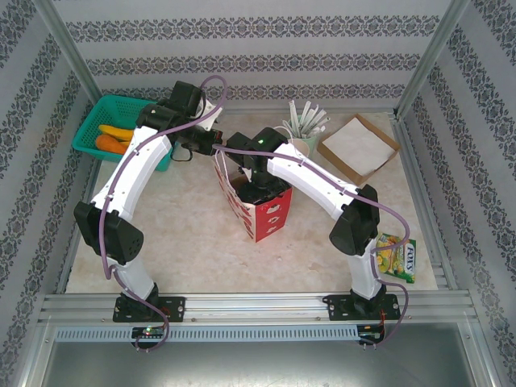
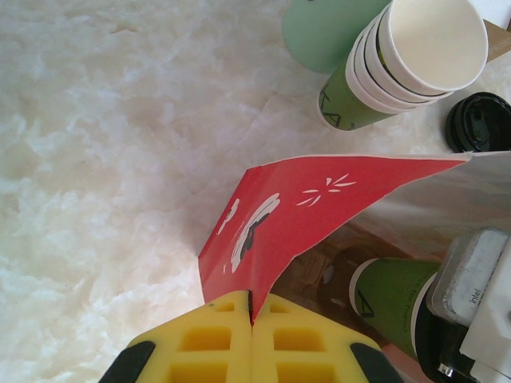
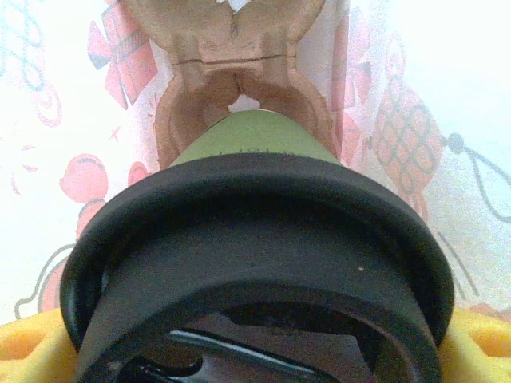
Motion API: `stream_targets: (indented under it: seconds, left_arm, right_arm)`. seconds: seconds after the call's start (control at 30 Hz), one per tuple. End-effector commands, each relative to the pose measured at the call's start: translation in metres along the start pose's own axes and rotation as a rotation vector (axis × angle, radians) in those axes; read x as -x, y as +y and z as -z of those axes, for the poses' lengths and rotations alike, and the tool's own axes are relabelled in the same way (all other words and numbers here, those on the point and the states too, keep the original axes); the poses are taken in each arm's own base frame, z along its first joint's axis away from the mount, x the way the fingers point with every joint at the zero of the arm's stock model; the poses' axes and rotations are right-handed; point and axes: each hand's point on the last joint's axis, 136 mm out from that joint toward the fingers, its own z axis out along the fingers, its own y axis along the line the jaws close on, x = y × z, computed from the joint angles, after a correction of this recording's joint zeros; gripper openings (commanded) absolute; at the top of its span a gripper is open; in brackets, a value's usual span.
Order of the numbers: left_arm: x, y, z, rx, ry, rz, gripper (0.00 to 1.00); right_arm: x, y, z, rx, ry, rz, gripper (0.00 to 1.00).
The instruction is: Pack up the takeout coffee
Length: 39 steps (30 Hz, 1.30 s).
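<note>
A red paper bag stands open at mid-table. My left gripper is shut on the bag's red top edge, pinching it between the yellow fingers. My right gripper reaches down into the bag's mouth, shut on the takeout coffee, a dark-green cup with a black lid. The cup hangs inside the bag, above a brown cardboard piece on the bag's floor. Yellow fingers show on either side of the lid.
A nested stack of green cups and a loose black lid lie just behind the bag. A green basket sits at the far left, a cardboard tray at the far right, and a snack packet near my right base.
</note>
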Motion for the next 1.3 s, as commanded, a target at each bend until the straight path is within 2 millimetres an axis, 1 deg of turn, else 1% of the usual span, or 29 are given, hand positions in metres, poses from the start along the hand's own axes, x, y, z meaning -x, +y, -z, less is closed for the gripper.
stream_targets:
  seconds: [0.0, 0.33, 0.63, 0.87, 1.27]
  left_arm:
    - [0.0122, -0.0019, -0.0001, -0.008, -0.04, 0.005, 0.0]
    - [0.0113, -0.0014, 0.003, -0.001, -0.04, 0.0, 0.0]
    - [0.0105, -0.0016, 0.0012, -0.004, -0.036, 0.003, 0.0]
    - [0.0105, -0.0019, 0.0011, -0.006, -0.035, 0.003, 0.0]
    - [0.0099, -0.002, 0.0025, -0.005, -0.037, 0.004, 0.0]
  right_arm:
    - [-0.0011, -0.0069, 0.0094, -0.01, -0.03, -0.02, 0.34]
    - [0.0002, -0.0048, 0.0092, -0.003, -0.032, -0.013, 0.34]
    - [0.0, -0.005, 0.0078, -0.005, -0.03, -0.013, 0.34]
    - [0.0068, -0.0033, 0.0143, 0.009, -0.077, -0.02, 0.33]
    - [0.0065, -0.0048, 0.0163, 0.002, -0.088, -0.021, 0.33]
